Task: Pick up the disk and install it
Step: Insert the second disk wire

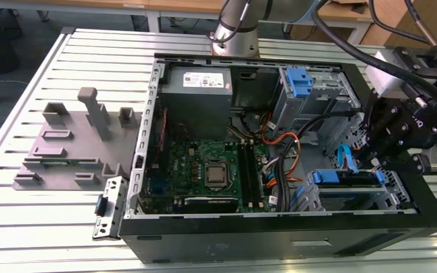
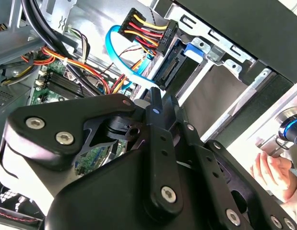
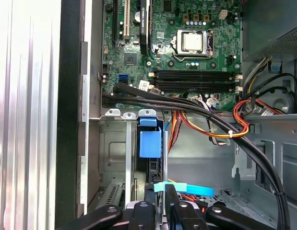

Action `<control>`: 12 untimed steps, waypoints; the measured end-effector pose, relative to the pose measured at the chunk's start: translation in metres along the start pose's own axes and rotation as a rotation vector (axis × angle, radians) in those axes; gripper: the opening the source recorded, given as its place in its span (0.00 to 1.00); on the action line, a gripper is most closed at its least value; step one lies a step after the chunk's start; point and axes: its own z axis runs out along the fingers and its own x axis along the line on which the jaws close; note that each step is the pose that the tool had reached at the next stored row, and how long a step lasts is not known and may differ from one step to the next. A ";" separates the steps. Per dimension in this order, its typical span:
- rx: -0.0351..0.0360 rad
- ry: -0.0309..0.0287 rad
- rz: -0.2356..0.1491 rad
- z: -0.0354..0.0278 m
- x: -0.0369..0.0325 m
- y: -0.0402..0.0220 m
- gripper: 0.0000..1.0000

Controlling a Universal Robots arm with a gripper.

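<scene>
My black metal pincer [image 1: 396,149] hangs inside the open black computer case [image 1: 279,239], at its three o'clock edge; its jaws are slightly open. The black blue-railed disk [image 1: 345,177] sits in the steel drive cage [image 1: 388,199] just below.

The gripper [image 3: 160,211] hangs over the drive cage [image 3: 117,163], beside the motherboard [image 3: 172,48].

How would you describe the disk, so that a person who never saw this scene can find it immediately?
Start at the open computer case and go to its drive cage, in the corner at the exterior view's right, below the gripper. The disk sits in that cage with blue side rails. Unlike the grey power supply, it is thin and edged in blue.
</scene>
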 end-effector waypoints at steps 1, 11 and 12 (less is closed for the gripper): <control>0.0000 0.0001 0.000 -0.0003 0.0000 0.0000 0.24; 0.0000 0.0003 0.000 -0.0025 -0.0001 0.0001 0.24; 0.0000 0.0002 0.000 -0.0034 -0.0001 0.0001 0.24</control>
